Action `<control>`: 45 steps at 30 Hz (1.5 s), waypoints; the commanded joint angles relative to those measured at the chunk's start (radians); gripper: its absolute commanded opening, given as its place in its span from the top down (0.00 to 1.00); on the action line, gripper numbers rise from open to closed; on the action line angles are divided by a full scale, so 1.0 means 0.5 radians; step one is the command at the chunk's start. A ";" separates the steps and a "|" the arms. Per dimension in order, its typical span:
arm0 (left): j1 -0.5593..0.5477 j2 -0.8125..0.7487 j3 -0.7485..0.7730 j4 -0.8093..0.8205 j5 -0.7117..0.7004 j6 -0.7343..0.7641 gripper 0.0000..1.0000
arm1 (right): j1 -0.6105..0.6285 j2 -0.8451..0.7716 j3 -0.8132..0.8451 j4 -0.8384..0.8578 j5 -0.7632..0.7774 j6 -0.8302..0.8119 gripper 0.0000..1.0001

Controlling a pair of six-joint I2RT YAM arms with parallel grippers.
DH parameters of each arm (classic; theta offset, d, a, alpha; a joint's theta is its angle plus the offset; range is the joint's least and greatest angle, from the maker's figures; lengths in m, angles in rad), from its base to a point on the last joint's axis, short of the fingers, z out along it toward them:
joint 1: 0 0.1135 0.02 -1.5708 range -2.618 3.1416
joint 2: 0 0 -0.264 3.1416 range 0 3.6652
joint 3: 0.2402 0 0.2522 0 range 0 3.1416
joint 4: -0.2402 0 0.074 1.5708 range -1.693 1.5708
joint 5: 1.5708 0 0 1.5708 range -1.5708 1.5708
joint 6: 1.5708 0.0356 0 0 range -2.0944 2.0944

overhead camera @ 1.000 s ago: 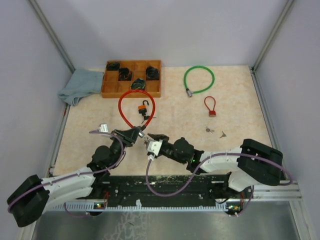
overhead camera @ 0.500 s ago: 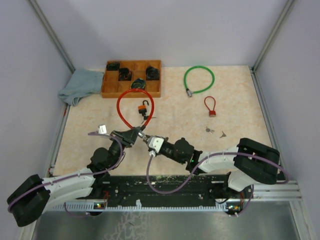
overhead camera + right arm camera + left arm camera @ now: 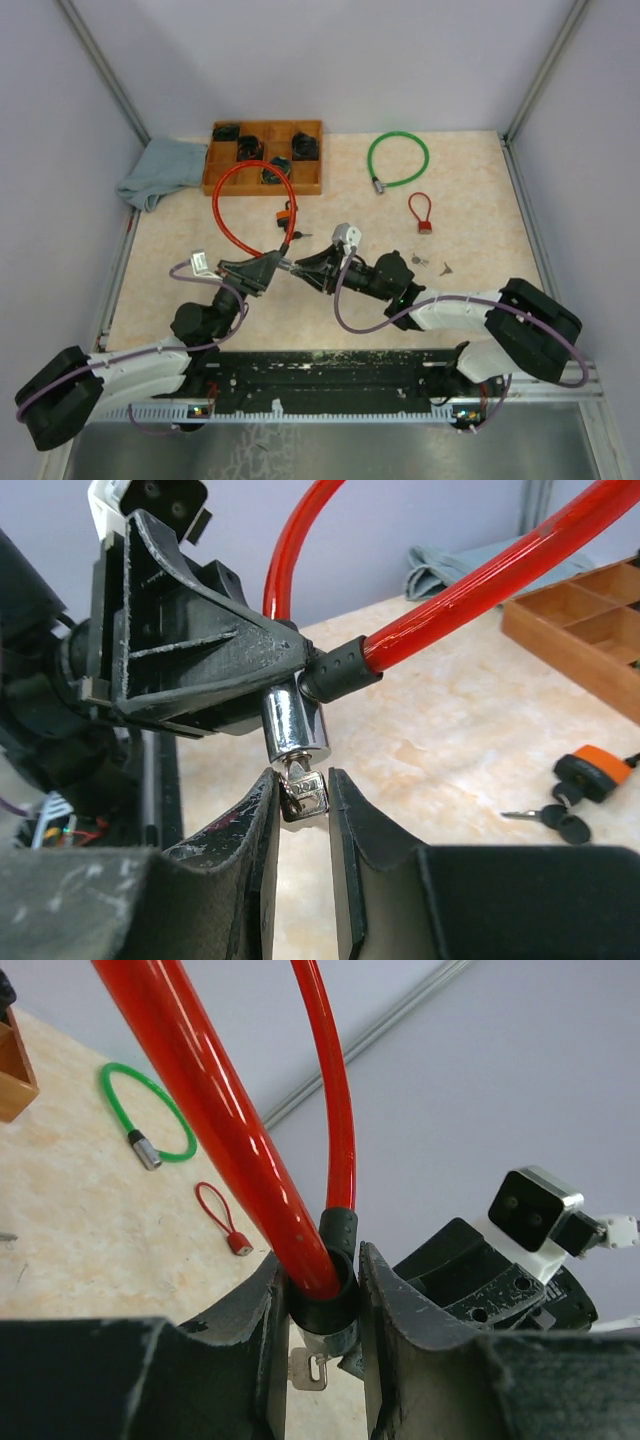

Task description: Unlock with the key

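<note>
Jaws grip red cable lock (image 3: 215,1110) and key (image 3: 303,797), orange padlock (image 3: 591,764) nearby.

Your bench (image 3: 470,210): beige mottled top, stone-like pattern, matte finish. Back wall (image 3: 330,60): plain, pale lilac-grey. Left wall (image 3: 50,150) and right wall (image 3: 600,150): same colour, so you have bench closed in on three sides. Slim metal posts run up both back corners, left post (image 3: 104,68) and right post (image 3: 545,68). Black rail (image 3: 330,368) runs along near edge. Grey brushed metal sheet (image 3: 350,450) sits below rail. Light you get: soft, even, only faint shadows on bench top.
</note>
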 commanded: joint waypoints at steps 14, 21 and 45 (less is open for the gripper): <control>-0.021 0.030 -0.050 0.525 0.197 0.337 1.00 | -0.300 0.004 0.140 0.103 -0.487 1.004 1.00; -0.022 0.029 -0.060 0.504 0.106 0.386 1.00 | -0.305 -0.113 0.089 0.080 -0.577 0.807 0.72; -0.019 0.161 0.017 0.670 0.333 0.428 1.00 | -0.318 0.115 0.258 0.126 -0.935 0.776 0.67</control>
